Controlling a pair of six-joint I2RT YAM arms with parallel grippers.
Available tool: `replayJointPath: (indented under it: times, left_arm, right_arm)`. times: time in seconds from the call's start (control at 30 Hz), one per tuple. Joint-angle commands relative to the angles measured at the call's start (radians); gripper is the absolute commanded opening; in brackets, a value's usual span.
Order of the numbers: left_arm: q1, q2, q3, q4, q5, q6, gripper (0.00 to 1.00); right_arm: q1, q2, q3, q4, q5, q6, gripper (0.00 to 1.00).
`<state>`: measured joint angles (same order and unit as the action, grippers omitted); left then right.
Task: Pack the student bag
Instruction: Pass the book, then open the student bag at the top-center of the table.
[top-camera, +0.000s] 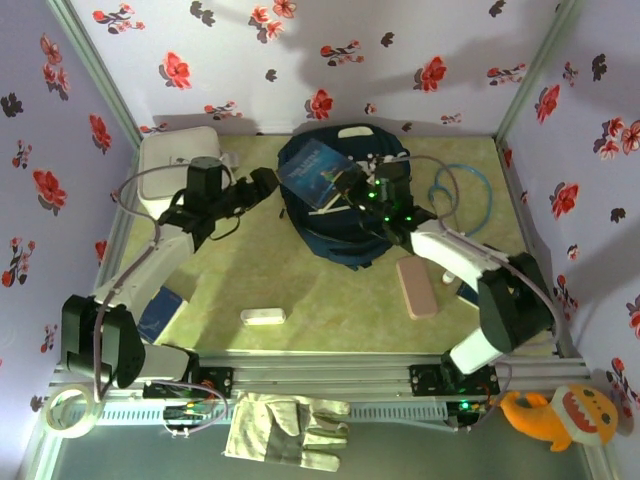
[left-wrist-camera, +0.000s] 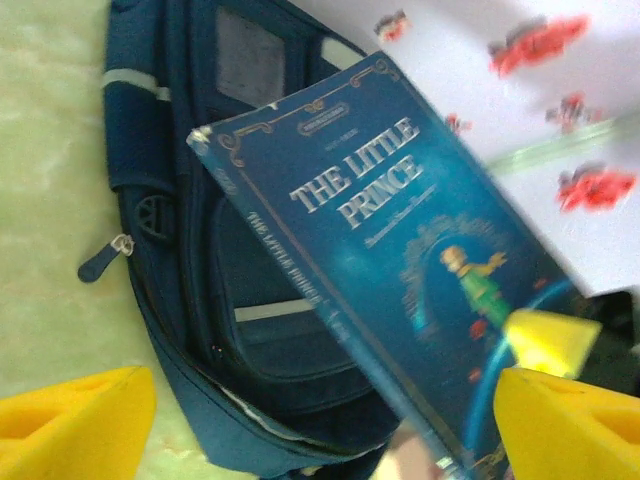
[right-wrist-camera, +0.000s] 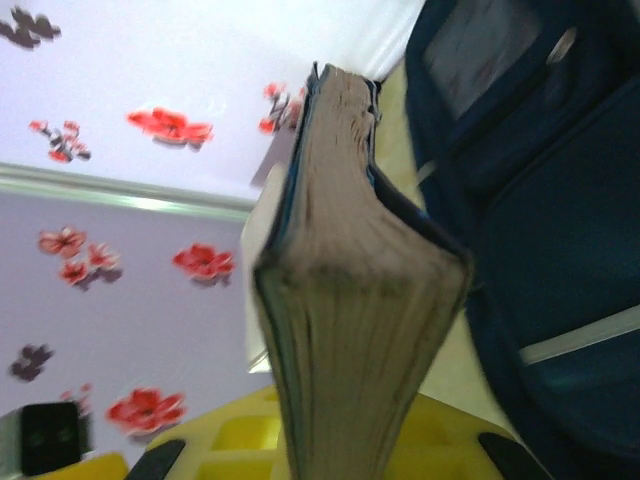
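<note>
The dark navy student bag (top-camera: 345, 235) lies at the back middle of the table, its main opening gaping. A blue book titled "The Little Prince" (top-camera: 315, 170) is held tilted over the bag by my right gripper (top-camera: 368, 190). In the right wrist view the book's page edge (right-wrist-camera: 350, 300) is pinched between the yellow fingers of that gripper (right-wrist-camera: 340, 450), with the bag (right-wrist-camera: 540, 200) to the right. My left gripper (top-camera: 263, 188) hovers open at the bag's left side. In its view the fingers (left-wrist-camera: 70, 420) stand wide apart before the bag (left-wrist-camera: 190, 260) and the book (left-wrist-camera: 400, 240).
A white rounded box (top-camera: 180, 165) stands at the back left. On the table lie a pink case (top-camera: 416, 286), a small white object (top-camera: 262, 317), a blue booklet (top-camera: 160, 312) and a blue cable (top-camera: 470, 195). A glove (top-camera: 285, 425) lies past the front rail.
</note>
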<state>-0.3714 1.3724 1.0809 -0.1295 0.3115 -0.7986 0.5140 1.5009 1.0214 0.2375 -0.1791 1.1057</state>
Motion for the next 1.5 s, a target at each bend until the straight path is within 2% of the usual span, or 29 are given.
replayJointPath:
  times: [0.0,0.17,0.27,0.47,0.53,0.77,1.13,1.27,1.4,1.47]
  left_arm:
    - [-0.074,0.081,0.108,-0.106,-0.055,0.265,0.91]
    - [-0.197,0.265,0.314,-0.257,-0.104,0.528,1.00]
    - [-0.267,0.374,0.412,-0.300,-0.132,0.665,1.00]
    - [-0.347,0.577,0.604,-0.379,-0.200,0.853,0.98]
    - [-0.360,0.638,0.666,-0.410,-0.203,0.906,0.92]
    - [-0.398,0.854,0.883,-0.569,-0.193,1.071,0.68]
    - [-0.399,0.999,1.025,-0.628,-0.261,1.199,0.56]
    - [-0.400,1.010,1.056,-0.625,-0.291,1.169,0.34]
    - [-0.412,0.958,1.044,-0.593,-0.284,1.133,0.18]
    - [-0.412,0.914,1.021,-0.557,-0.284,1.104,0.11]
  right_arm:
    - [-0.031,-0.137,-0.007,-0.159,0.173,-0.178,0.07]
    - [-0.083,-0.266,-0.013,-0.395,0.373,-0.251,0.07]
    - [-0.114,-0.330,-0.025,-0.499,0.476,-0.259,0.07]
    - [-0.170,-0.434,-0.079,-0.573,0.507,-0.247,0.08]
    - [-0.182,-0.452,-0.090,-0.593,0.539,-0.243,0.08]
    - [-0.200,-0.472,-0.113,-0.611,0.520,-0.220,0.08]
    - [-0.203,-0.476,-0.128,-0.615,0.490,-0.196,0.08]
    - [-0.201,-0.481,-0.130,-0.618,0.494,-0.193,0.08]
    - [-0.204,-0.492,-0.121,-0.638,0.507,-0.199,0.08]
    - [-0.209,-0.511,-0.120,-0.651,0.555,-0.206,0.08]
